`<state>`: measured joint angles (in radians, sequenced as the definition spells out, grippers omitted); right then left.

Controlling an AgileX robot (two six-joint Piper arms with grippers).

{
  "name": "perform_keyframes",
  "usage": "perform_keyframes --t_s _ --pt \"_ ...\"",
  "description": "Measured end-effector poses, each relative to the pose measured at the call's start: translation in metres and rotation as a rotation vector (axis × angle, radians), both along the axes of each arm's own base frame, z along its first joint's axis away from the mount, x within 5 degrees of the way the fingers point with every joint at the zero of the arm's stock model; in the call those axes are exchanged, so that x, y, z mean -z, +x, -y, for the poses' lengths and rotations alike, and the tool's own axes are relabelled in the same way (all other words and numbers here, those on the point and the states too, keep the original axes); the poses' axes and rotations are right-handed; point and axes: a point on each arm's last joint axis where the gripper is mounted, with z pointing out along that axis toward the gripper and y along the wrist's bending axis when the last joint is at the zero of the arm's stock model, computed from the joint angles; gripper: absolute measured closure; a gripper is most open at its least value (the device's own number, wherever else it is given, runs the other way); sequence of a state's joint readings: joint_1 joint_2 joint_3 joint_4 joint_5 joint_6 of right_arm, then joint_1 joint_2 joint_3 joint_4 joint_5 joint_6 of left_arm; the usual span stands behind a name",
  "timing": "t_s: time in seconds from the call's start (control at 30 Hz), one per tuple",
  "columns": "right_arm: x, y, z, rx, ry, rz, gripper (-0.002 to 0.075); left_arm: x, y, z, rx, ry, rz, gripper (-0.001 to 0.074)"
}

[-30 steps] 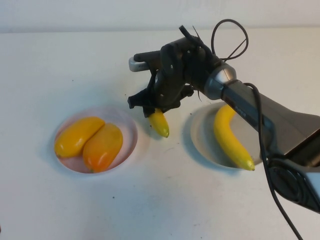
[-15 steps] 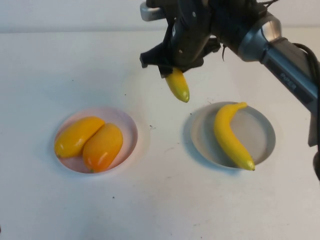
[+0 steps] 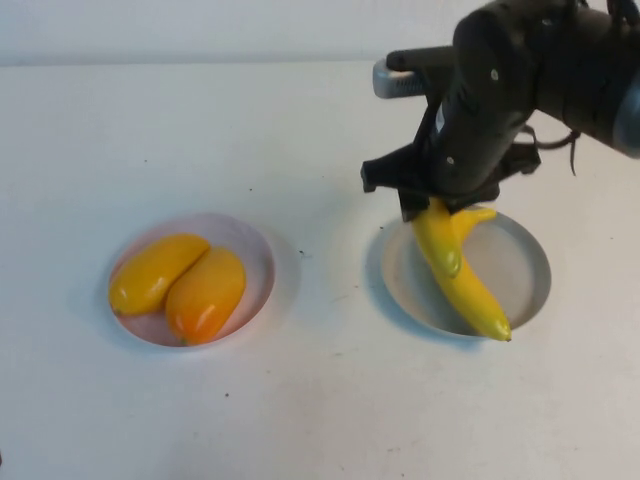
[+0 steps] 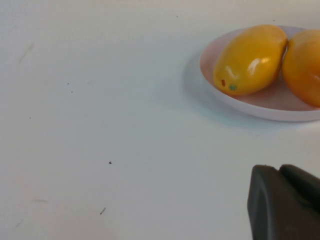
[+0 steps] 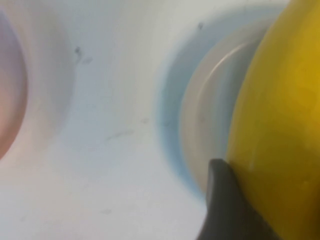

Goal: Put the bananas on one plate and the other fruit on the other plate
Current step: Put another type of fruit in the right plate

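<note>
My right gripper (image 3: 432, 212) is shut on the shorter banana (image 3: 441, 240) and holds it, tip down, over the near-left part of the grey-blue plate (image 3: 527, 262). The longer banana (image 3: 472, 295) lies in that plate, just under the held one. In the right wrist view the held banana (image 5: 280, 120) fills the side next to one dark finger (image 5: 225, 200), with the plate rim (image 5: 200, 115) below. Two orange-yellow mango-like fruits (image 3: 153, 270) (image 3: 206, 293) lie side by side in the pink plate (image 3: 258, 258). My left gripper (image 4: 281, 169) is shut and hovers over bare table near the pink plate (image 4: 260, 107).
The white table (image 3: 320, 400) is bare around both plates. A white wall edge runs along the far side (image 3: 200, 60). The right arm's dark body (image 3: 560, 70) and cables rise over the far right of the table.
My right gripper has lifted the shorter banana from the table beside the pink plate and carried it right, to just over the grey-blue plate. The other fruits and the plates have not moved.
</note>
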<state>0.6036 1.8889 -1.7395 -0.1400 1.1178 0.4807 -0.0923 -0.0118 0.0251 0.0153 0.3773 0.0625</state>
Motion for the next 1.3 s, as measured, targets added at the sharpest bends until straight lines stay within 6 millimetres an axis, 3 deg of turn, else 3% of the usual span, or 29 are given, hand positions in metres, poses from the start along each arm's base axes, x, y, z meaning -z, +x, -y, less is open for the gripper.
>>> perform_keyframes --t_s 0.2,0.7,1.17,1.3 --pt "0.031 -0.011 -0.004 0.016 0.061 -0.117 0.0426 0.0 0.0 0.0 0.0 0.0 0.0 0.0738" --pt "0.075 0.01 -0.007 0.035 0.042 -0.137 0.0426 0.0 0.0 0.0 0.0 0.0 0.0 0.0738" --pt "0.08 0.004 -0.004 0.038 -0.015 -0.204 0.0371 0.0 0.0 0.0 0.0 0.0 0.0 0.0738" --pt "0.06 -0.011 -0.006 0.016 -0.021 -0.208 0.0376 0.0 0.0 0.0 0.0 0.0 0.0 0.0738"
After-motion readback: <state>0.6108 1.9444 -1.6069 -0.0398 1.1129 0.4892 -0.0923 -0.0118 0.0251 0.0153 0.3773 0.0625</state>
